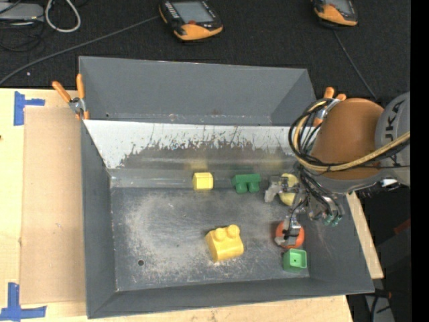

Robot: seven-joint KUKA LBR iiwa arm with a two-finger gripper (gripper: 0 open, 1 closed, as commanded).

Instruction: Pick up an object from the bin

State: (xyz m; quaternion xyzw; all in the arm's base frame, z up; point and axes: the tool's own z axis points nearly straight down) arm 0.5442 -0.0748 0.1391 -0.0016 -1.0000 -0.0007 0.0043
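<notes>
My gripper (292, 224) hangs low at the right side of the bin, under the orange wrist cover. Its tip is right over a small red-orange piece (297, 235) lying on the bin floor, and seems to touch it. Just in front of that lies a small green block (294, 260). A pale yellow and grey thing (284, 188) sits a little behind the gripper, partly hidden by the cables.
A yellow two-stud brick (224, 243) lies in the middle front. A small yellow cube (202, 180) and a green block (246, 182) rest by the back wall. The left half of the floor holds no things.
</notes>
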